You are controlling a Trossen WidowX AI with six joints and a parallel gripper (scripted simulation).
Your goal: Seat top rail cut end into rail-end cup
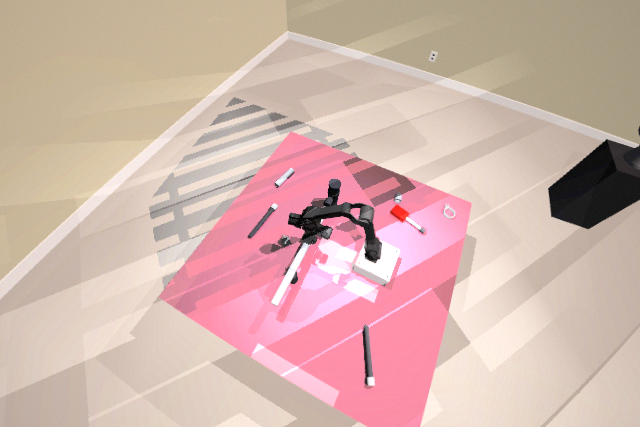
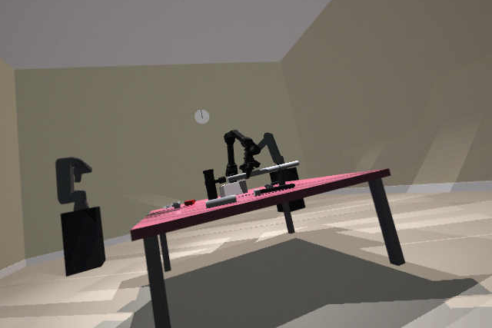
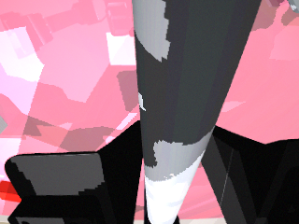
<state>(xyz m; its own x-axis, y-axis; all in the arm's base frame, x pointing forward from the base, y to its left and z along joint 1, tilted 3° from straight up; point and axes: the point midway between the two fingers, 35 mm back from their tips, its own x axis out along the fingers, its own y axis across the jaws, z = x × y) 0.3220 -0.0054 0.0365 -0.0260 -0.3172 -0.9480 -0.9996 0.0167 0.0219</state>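
The grey top rail (image 1: 293,268) is lifted above the pink table, about level in the exterior view (image 2: 264,170). It passes through the loop cap on a short dark post (image 2: 281,177). My gripper (image 1: 310,232) is shut on the rail near its cut end. In the wrist view the rail (image 3: 179,107) runs up the middle between the two dark fingers. The big dark post (image 1: 334,187) stands just beyond the rail's cut end (image 2: 209,183). A small fitting sticks out of the post's side toward the rail (image 2: 220,178). A short gap shows between the rail end and that fitting.
Loose parts lie on the table: a dark rod (image 1: 262,220), a short grey tube (image 1: 284,176), a red-handled piece (image 1: 405,217), a white ring (image 1: 450,209), a small fitting (image 1: 284,240) and a long dark rod (image 1: 368,355). The arm's white base (image 1: 377,262) stands right of the rail.
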